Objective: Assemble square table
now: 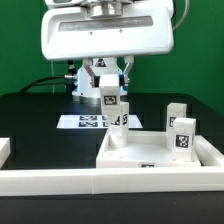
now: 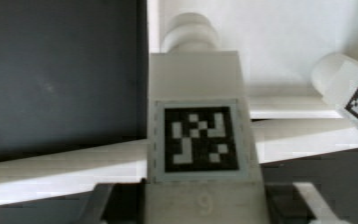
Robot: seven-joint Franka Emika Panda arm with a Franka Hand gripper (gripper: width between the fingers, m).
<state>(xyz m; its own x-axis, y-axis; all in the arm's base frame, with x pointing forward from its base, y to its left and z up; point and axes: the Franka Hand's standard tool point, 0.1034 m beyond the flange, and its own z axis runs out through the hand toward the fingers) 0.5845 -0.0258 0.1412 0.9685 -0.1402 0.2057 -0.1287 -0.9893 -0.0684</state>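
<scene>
My gripper (image 1: pixel 109 93) is shut on a white table leg (image 1: pixel 112 106) that bears a black-and-white tag and hangs upright. The leg's lower end hangs above the white square tabletop slab (image 1: pixel 150 152), on the exterior view's left, in front of another leg at the far corner. In the wrist view the leg (image 2: pixel 201 110) fills the middle, its round peg end pointing at the slab's corner. The dark fingers (image 2: pixel 126 198) press on both its sides at my gripper (image 2: pixel 202 200). The slab's rim (image 2: pixel 60 165) runs across behind the leg.
Two more tagged white legs (image 1: pixel 177 113) (image 1: pixel 185 137) stand at the slab's side on the exterior view's right; one shows in the wrist view (image 2: pixel 350 92). The marker board (image 1: pixel 86 122) lies behind the slab. Long white rail walls (image 1: pixel 90 181) border the front and sides.
</scene>
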